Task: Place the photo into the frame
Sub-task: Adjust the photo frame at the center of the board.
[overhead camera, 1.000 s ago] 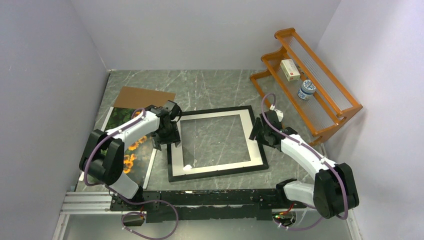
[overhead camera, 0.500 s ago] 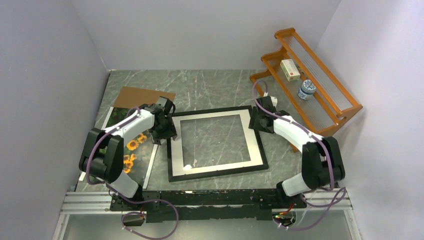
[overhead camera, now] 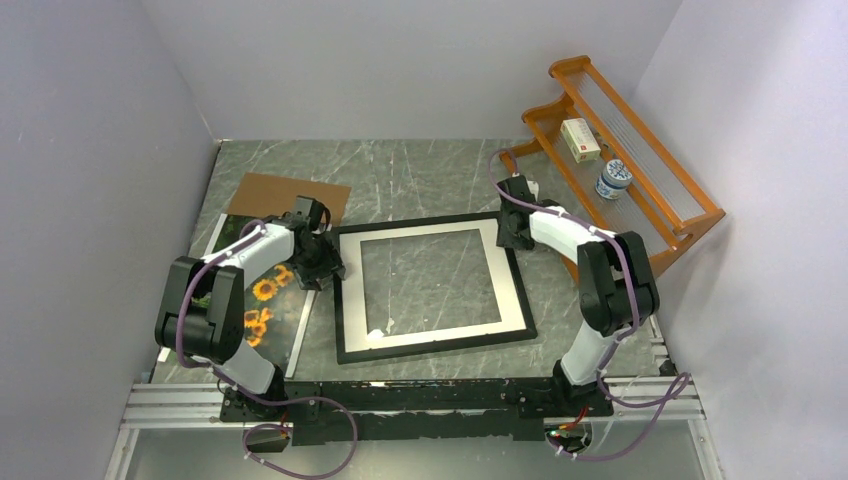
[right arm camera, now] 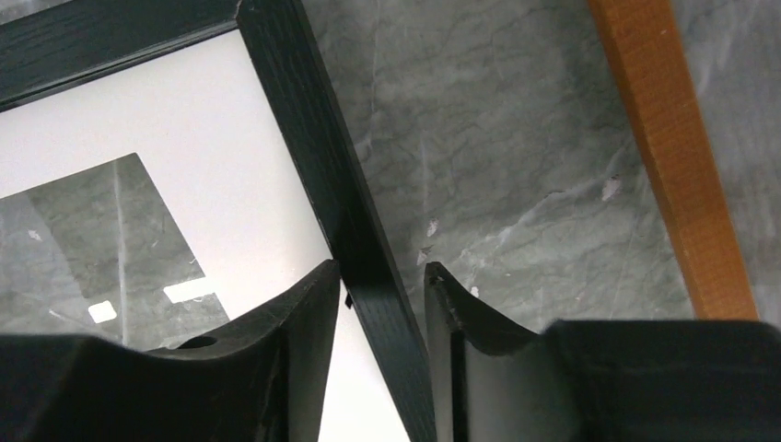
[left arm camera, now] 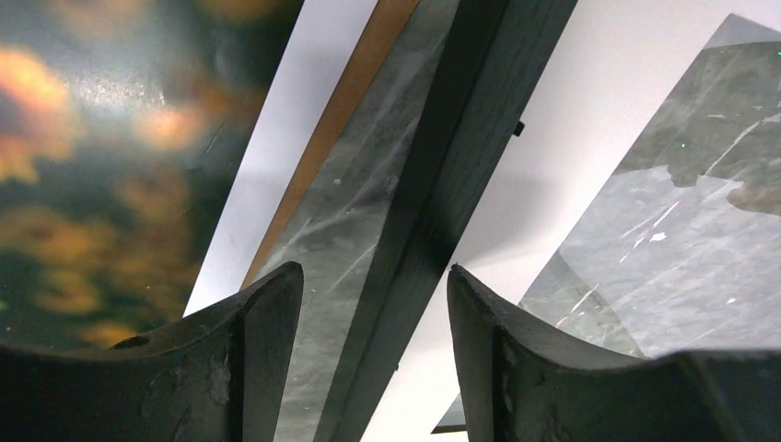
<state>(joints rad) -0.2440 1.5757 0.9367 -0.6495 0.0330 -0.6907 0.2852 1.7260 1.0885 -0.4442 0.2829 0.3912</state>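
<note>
Left gripper [overhead camera: 325, 262] points down, low, jaws well apart; right gripper [overhead camera: 515, 228] likewise, jaws narrower but parted.

Even, diffuse light from above fills the overhead view, bright and sharp to the corners, with only faint, short shadows on the grey worktop [overhead camera: 420, 165] beneath the left hand [overhead camera: 325, 268] and the right hand [overhead camera: 515, 238]. From the left wrist, that hand's fingers [left arm camera: 267, 368] loom dark and soft-edged. The photo [left arm camera: 101, 166] to their left dissolves into blurred orange smears flecked with glare, and a grey shadow crosses the white mat [left arm camera: 589, 101] to their right. From the right wrist, the frame [right arm camera: 313, 138] ahead of the hand is crisp.
</note>
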